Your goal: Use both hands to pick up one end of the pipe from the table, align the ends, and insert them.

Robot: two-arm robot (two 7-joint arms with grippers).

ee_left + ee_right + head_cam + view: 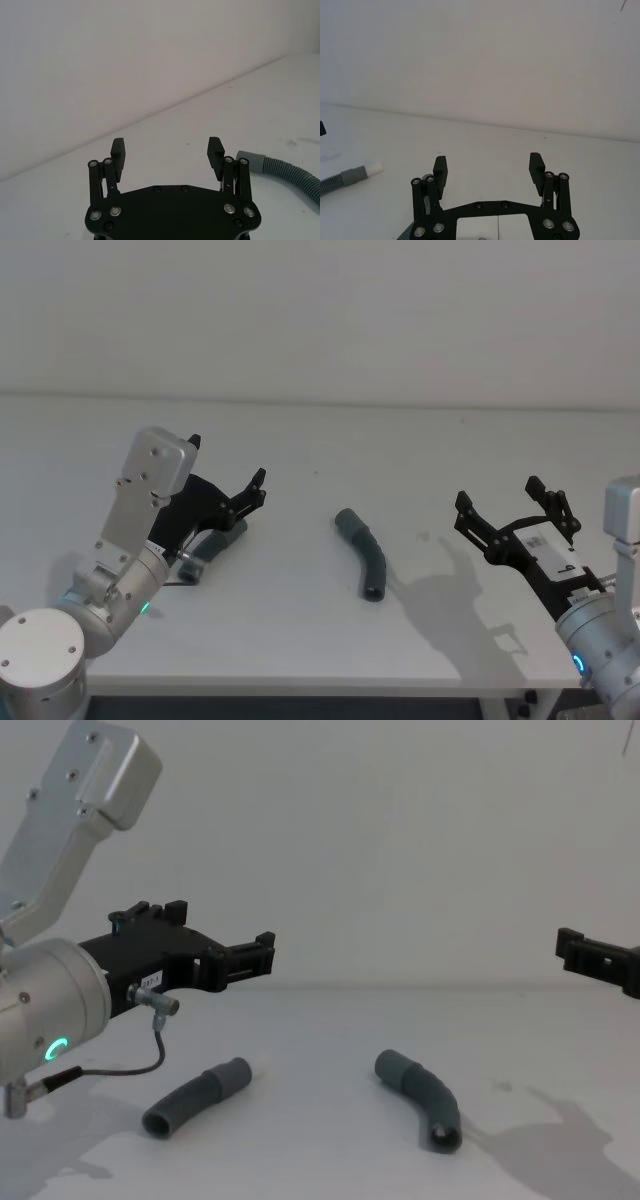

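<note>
Two dark grey ribbed pipe pieces lie on the white table (320, 440). The left piece (212, 543) (195, 1096) lies below my left gripper (226, 464) (225, 932), which hovers open above it with nothing between its fingers. The left wrist view has that gripper (166, 150) open, and the middle piece's cuff and ribs (280, 170) beside one finger. The bent middle piece (362, 552) (420, 1098) lies alone. To its right my right gripper (498, 492) (487, 167) hangs open and apart from it. In the right wrist view a pipe piece with a pale narrow end (350, 176) lies far off.
A plain wall stands behind the table's far edge (320, 400). The table's front edge (300, 690) runs just before the arms. A thin cable (130, 1065) loops under the left wrist.
</note>
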